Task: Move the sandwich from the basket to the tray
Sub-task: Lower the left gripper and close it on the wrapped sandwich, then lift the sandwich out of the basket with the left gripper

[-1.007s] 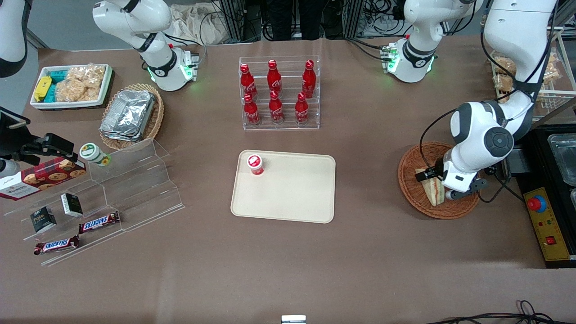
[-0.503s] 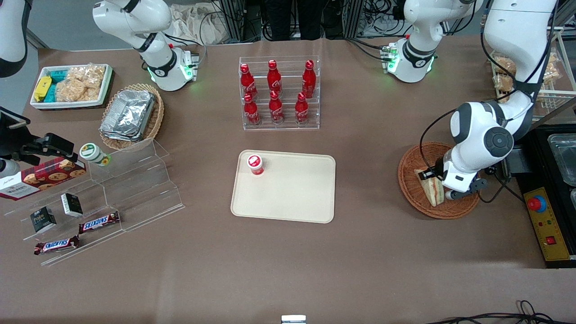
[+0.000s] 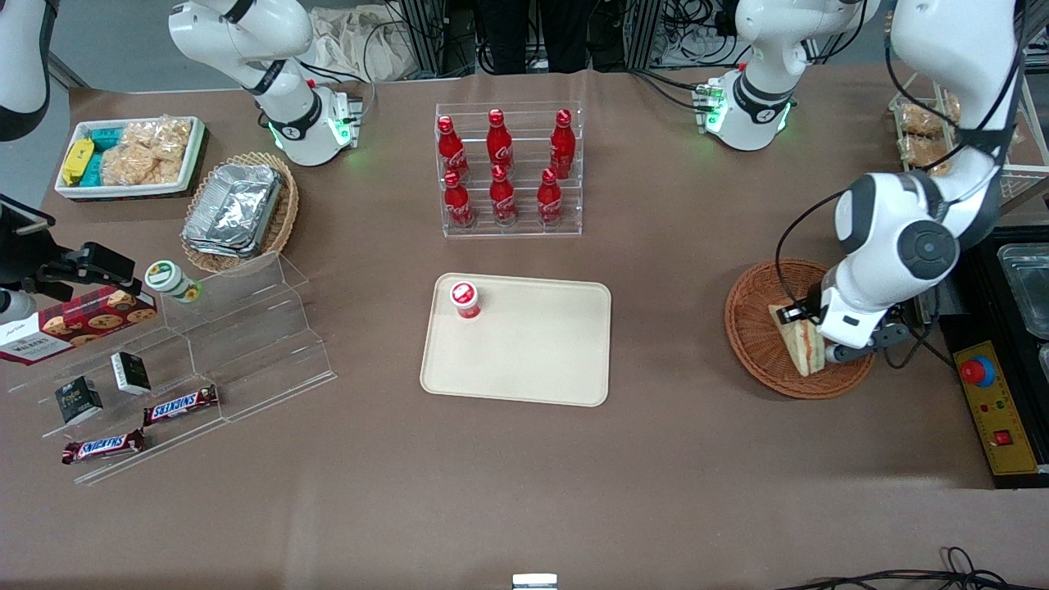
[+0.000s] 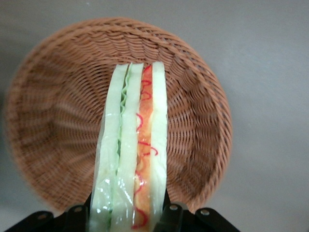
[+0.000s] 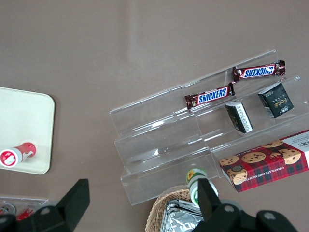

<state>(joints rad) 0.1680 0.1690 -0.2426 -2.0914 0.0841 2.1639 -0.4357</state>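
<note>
Brown tabletop: gripper (image 4: 126, 215) clamping sandwich (image 4: 130, 154) above basket (image 4: 58, 111).

The sandwich (image 4: 130, 150) is seen edge-on, with white bread layers, a green filling strip and an orange-red strip marked with red squiggles. It is clamped at its lower end between the black fingers (image 4: 170, 216) of the gripper (image 4: 126, 217), one pressed against each bread face. The round reddish-brown woven basket (image 4: 58, 121) is seen below the sandwich, its rim and inner weave exposed on both sides of it. The basket is set on a plain grey-brown table (image 4: 270, 72).
</note>
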